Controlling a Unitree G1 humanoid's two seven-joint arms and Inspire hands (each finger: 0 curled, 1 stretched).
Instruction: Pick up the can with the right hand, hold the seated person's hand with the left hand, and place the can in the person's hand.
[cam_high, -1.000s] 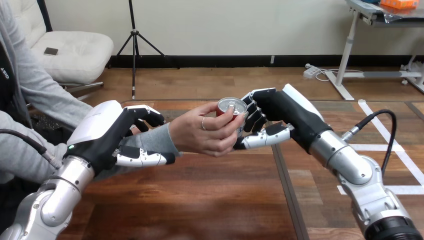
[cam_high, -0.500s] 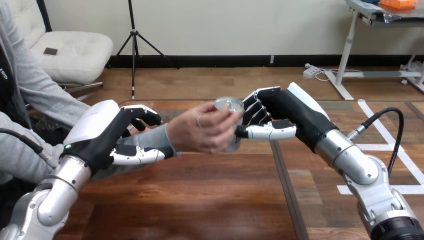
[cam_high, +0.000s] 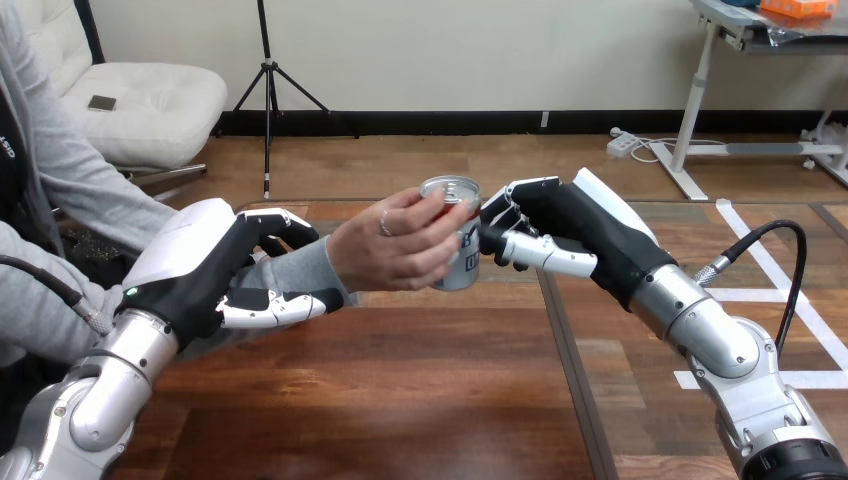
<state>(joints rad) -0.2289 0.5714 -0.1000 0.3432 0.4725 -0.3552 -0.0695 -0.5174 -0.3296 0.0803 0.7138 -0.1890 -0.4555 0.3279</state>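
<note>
1. Your can (cam_high: 466, 262) is up off the table (cam_high: 400, 400), just right of the frame's centre. It stands upright or close to it, with its silver top facing up.
2. The person's hand (cam_high: 390, 252) reaches in from the left and has the can. It is wrapped over the can's front and left side, so you see only the top and a strip of the right side.
3. Your right hand (cam_high: 575, 225) sits immediately right of the can at the same height, with its palm turned toward it. It is either touching the can's right edge or just beside it. You cannot tell whether it grips the can or only rests next to it (the contact is too tight to read from this angle).
4. Your left hand (cam_high: 195, 270), at the frame's left-centre, is clasped round the person's wrist (cam_high: 300, 272), which is covered by a grey sleeve. Its fingers (cam_high: 285, 222) curl over the top of the sleeve. Its thumb (cam_high: 275, 308) runs underneath and points right (so the wrist sits between them).
5. Left hand, wrist, person's hand, can and right hand form one near-level row across the middle of the frame, above the table.
6. Your left arm (cam_high: 110, 390) rises from the bottom left corner, and your right arm (cam_high: 700, 335) rises from the bottom right corner. Both angle inward toward that row.
</note>
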